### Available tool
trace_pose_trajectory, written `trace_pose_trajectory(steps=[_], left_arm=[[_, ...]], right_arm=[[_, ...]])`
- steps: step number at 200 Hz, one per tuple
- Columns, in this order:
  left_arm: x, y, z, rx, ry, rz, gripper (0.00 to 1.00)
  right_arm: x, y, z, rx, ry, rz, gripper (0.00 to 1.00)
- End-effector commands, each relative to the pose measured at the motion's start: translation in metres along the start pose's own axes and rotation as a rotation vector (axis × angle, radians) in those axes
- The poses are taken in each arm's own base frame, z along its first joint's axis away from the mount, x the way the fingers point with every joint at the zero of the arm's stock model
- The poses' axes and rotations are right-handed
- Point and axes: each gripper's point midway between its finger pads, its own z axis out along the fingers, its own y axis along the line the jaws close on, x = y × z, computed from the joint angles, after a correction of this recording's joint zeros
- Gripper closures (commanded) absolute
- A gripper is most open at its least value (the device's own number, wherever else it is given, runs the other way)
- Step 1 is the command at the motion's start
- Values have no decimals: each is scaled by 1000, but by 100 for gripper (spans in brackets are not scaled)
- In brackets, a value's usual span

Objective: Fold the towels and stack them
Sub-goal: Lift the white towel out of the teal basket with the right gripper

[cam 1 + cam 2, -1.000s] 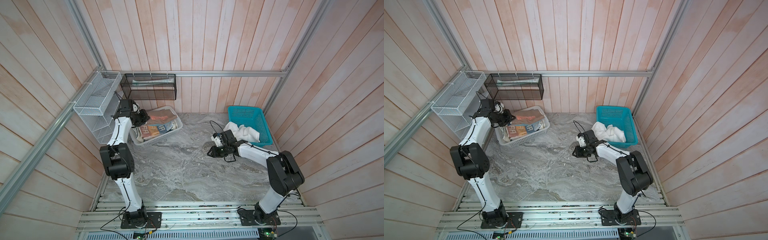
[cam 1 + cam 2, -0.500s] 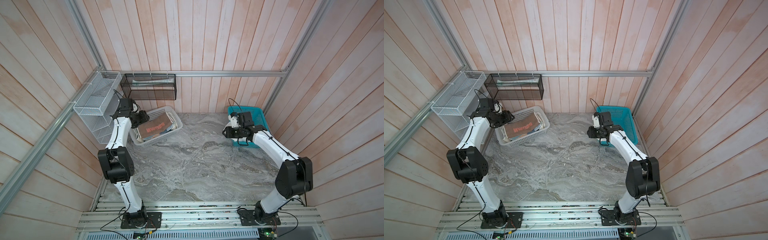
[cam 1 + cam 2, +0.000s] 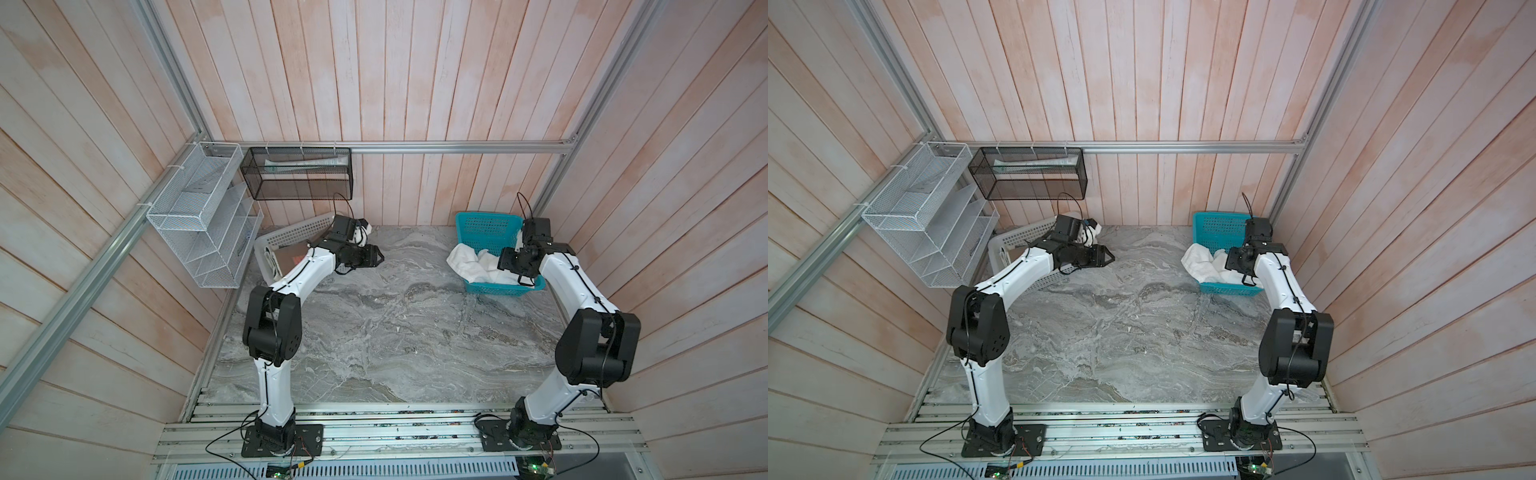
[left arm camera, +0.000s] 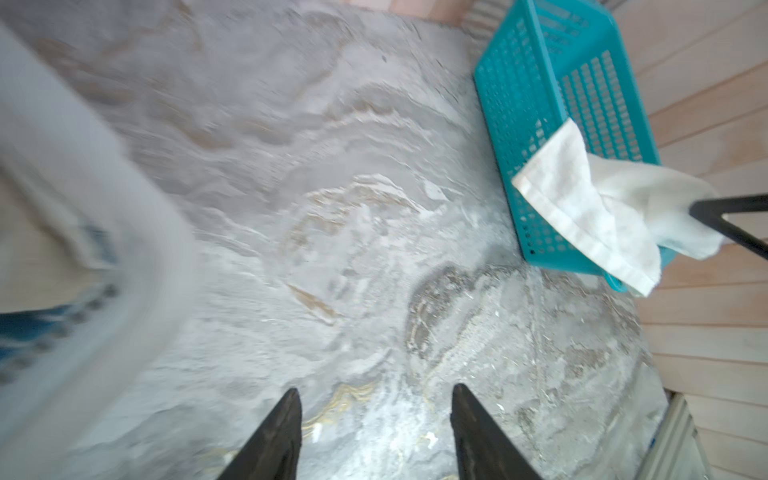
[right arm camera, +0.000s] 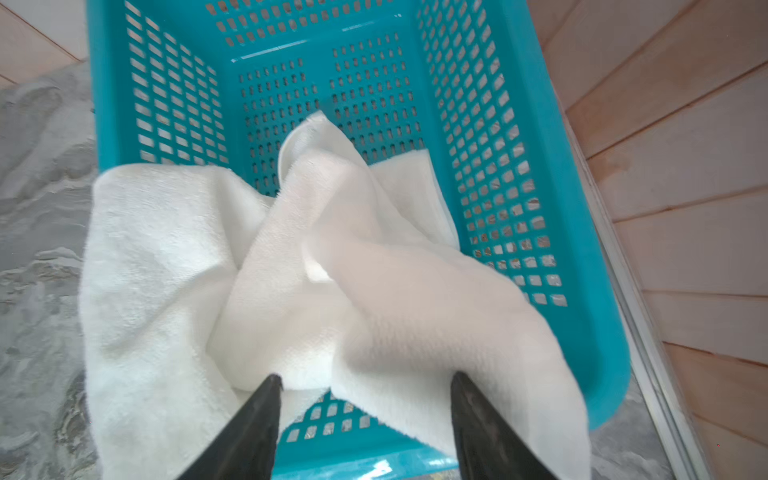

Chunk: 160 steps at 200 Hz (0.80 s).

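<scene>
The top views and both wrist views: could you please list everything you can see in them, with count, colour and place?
white towel: one, white, crumpled in the teal basket, one end draped over its rim
brownish towel: one visible, salmon-brown, in the white basket, partly hidden by the left arm
teal basket: one, teal, far right of the table
white basket: one, white, far left of the table
wire rack: one, white, on the left wall
mesh bin: one, black, on the back wall
table: one, grey marble
left gripper: one, black, open and empty, beside the white basket
right gripper: one, black, open, over the white towel
</scene>
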Motion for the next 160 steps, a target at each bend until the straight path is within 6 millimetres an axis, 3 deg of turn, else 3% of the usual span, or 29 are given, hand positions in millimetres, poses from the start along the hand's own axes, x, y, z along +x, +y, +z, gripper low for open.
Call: trace_pose_trajectory(steps=[1, 24, 45, 57, 69, 77, 89, 109, 136, 160], left_arm=[[18, -17, 25, 92, 31, -19, 42], [44, -31, 40, 132, 86, -22, 42], [60, -39, 44, 163, 103, -34, 42], [68, -43, 44, 180, 105, -42, 42], [71, -47, 43, 198, 98, -45, 42], [73, -50, 40, 204, 95, -47, 43], [72, -52, 34, 208, 81, -51, 43], [66, -61, 19, 216, 51, -35, 44], [44, -76, -10, 222, -28, 17, 45], [21, -91, -42, 226, -127, 57, 45]], right_arm=[[5, -32, 9, 180, 32, -18, 30], [13, -36, 35, 141, 74, 6, 28], [21, -4, 58, -42, 149, -10, 36], [25, 17, 67, -157, 186, -3, 53], [23, 30, 68, -217, 203, 10, 83], [15, 39, 61, -238, 183, 0, 96], [-3, 52, 38, -237, 110, -46, 100], [-37, 74, -25, -231, -42, -107, 100], [-66, 113, -132, -281, -265, -164, 100], [-63, 170, -235, -335, -476, -277, 100]])
